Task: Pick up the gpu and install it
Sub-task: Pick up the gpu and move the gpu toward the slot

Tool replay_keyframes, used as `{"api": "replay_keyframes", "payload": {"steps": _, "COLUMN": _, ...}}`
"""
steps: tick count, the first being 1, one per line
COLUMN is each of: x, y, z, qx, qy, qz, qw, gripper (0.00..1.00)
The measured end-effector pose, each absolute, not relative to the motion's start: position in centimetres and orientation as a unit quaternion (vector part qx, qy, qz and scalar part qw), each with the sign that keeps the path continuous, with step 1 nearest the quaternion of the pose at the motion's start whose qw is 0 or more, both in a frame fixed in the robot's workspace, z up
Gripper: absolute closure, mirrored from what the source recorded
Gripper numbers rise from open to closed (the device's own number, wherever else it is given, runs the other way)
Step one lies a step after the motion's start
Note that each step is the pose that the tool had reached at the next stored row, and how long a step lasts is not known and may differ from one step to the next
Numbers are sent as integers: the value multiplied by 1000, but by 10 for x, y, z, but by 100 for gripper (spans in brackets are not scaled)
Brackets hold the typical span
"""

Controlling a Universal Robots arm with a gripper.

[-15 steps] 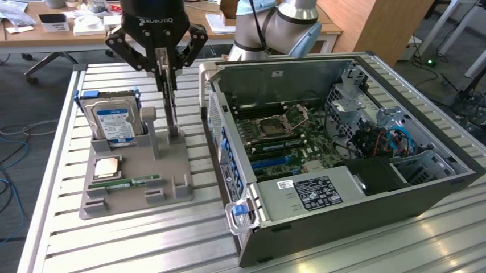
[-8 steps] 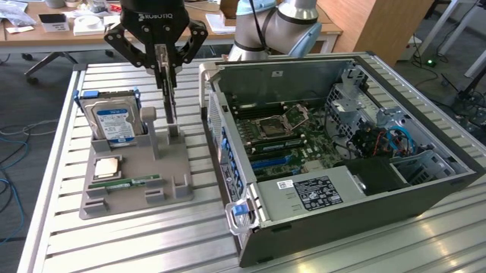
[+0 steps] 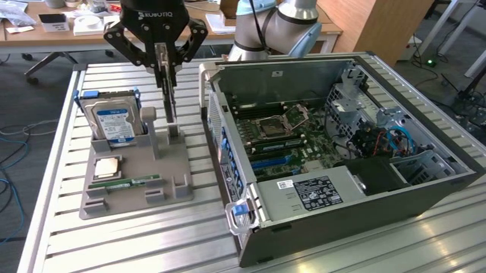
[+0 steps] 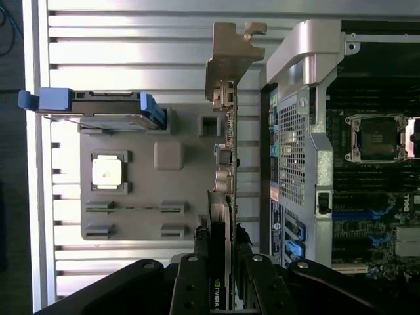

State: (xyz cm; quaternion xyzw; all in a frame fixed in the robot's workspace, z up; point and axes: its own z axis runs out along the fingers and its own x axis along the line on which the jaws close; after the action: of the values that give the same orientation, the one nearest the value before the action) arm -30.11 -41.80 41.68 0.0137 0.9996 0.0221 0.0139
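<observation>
Overhead, ROBOTIQ-marked jaws pinch the gpu [image 3: 168,85] above the tabletop [image 3: 114,239]; the wrist view adds its NVIDIA logo [image 4: 216,293].

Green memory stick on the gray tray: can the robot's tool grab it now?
Probably not. The tool is shut on the gpu, so its grip is taken. Nothing covers the green memory stick on the gray tray, though.

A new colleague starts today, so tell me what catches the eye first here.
The gpu, upright on edge in the jaws of the gripper, over the grey tray at the exterior view's left. Next, the open computer case at that view's right, motherboard exposed. A hard drive in a blue frame stands on the tray.
</observation>
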Motion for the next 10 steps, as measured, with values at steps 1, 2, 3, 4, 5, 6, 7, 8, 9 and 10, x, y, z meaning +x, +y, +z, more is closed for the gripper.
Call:
{"api": "replay_keyframes", "payload": {"steps": 1, "x": -301, "y": -418, "z": 418, "qx": 14, "qy": 1000, "qz": 22, "qw": 14, "gripper": 74}}
{"api": "replay_keyframes", "payload": {"steps": 2, "x": -301, "y": -418, "z": 419, "qx": 14, "qy": 1000, "qz": 22, "qw": 14, "gripper": 74}}
{"api": "replay_keyframes", "payload": {"steps": 3, "x": -301, "y": -418, "z": 420, "qx": 14, "qy": 1000, "qz": 22, "qw": 14, "gripper": 74}}
{"api": "replay_keyframes", "payload": {"steps": 4, "x": -301, "y": -418, "z": 420, "qx": 14, "qy": 1000, "qz": 22, "qw": 14, "gripper": 74}}
{"api": "replay_keyframes", "payload": {"steps": 5, "x": -301, "y": -418, "z": 420, "qx": 14, "qy": 1000, "qz": 22, "qw": 14, "gripper": 74}}
{"api": "replay_keyframes", "payload": {"steps": 6, "x": -301, "y": -418, "z": 420, "qx": 14, "qy": 1000, "qz": 22, "qw": 14, "gripper": 74}}
{"api": "replay_keyframes", "payload": {"steps": 7, "x": -301, "y": -418, "z": 420, "qx": 14, "qy": 1000, "qz": 22, "qw": 14, "gripper": 74}}
{"api": "replay_keyframes", "payload": {"steps": 8, "x": -301, "y": -418, "z": 420, "qx": 14, "qy": 1000, "qz": 22, "qw": 14, "gripper": 74}}
{"api": "replay_keyframes", "payload": {"steps": 9, "x": -301, "y": -418, "z": 420, "qx": 14, "qy": 1000, "qz": 22, "qw": 14, "gripper": 74}}
{"api": "replay_keyframes", "payload": {"steps": 10, "x": -301, "y": -418, "z": 420, "qx": 14, "qy": 1000, "qz": 22, "qw": 14, "gripper": 74}}
